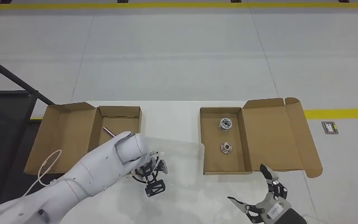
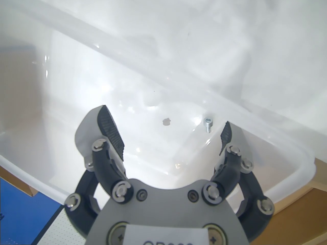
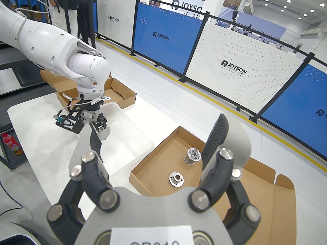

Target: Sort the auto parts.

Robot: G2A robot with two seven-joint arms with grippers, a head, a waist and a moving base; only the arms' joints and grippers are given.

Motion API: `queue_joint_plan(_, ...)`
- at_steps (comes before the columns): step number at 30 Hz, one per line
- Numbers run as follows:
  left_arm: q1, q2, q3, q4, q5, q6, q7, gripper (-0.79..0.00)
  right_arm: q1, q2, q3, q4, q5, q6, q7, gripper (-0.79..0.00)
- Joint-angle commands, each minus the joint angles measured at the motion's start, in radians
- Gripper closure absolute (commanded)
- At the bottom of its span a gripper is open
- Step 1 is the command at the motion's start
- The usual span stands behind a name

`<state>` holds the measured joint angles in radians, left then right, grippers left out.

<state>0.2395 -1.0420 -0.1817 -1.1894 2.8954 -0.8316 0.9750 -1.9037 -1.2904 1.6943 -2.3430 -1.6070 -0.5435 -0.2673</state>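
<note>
My left gripper hangs open over a clear plastic bin at the table's middle. In the left wrist view the gripper stands wide open above the bin floor, where a small silver bolt lies just off one fingertip. A tiny grey speck sits beside it. My right gripper is open and holds nothing near the front right edge. Two metal hubs lie in the right cardboard box, also seen as hubs.
An open cardboard box at the left holds a thin metal rod. Both boxes have flaps folded outward. The clear plastic bin lies between the boxes. A red bottle stands on a low stand beside the table.
</note>
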Motion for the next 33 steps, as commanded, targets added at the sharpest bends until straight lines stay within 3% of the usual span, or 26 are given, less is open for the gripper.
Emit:
queue_joint_plan(1,-0.001,-0.003,0.001,0.007,-0.005,-0.009,-0.006,-0.785,0.000,0.000,0.000,0.000,0.000,0.000,0.000,-0.785)
queue_joint_plan(6,-0.003,-0.010,0.012,0.031,-0.005,-0.036,-0.022,-0.770,0.000,0.000,0.000,0.000,0.000,0.000,0.000,-0.785)
queue_joint_plan(7,-0.002,-0.011,0.012,0.037,-0.004,-0.040,-0.026,-0.733,0.000,0.000,0.000,0.000,0.000,0.000,0.000,-0.785)
queue_joint_plan(11,0.002,-0.017,0.012,0.051,-0.002,-0.052,-0.038,-0.705,0.000,0.000,0.000,0.000,0.000,0.000,0.000,-0.785)
queue_joint_plan(12,0.003,-0.019,0.012,0.055,0.001,-0.059,-0.046,-0.656,0.000,0.000,0.000,0.000,0.000,0.000,0.000,-0.785)
queue_joint_plan(19,0.004,-0.032,0.012,0.084,-0.006,-0.074,-0.061,-0.594,0.000,0.000,0.000,0.000,0.000,0.000,0.000,-0.785)
queue_joint_plan(20,0.005,-0.034,0.012,0.089,0.000,-0.078,-0.064,-0.579,0.000,0.000,0.000,0.000,0.000,0.000,0.000,-0.785)
queue_joint_plan(22,0.007,-0.036,0.012,0.095,0.010,-0.079,-0.065,-0.468,0.000,0.000,0.000,0.000,0.000,0.000,0.000,-0.785)
queue_joint_plan(27,0.011,-0.042,0.012,0.108,0.035,-0.084,-0.070,-0.388,0.000,0.000,0.000,0.000,0.000,0.000,0.000,-0.785)
queue_joint_plan(33,0.006,-0.050,0.012,0.110,0.046,-0.080,-0.067,-0.372,0.000,0.000,0.000,0.000,0.000,0.000,0.000,-0.785)
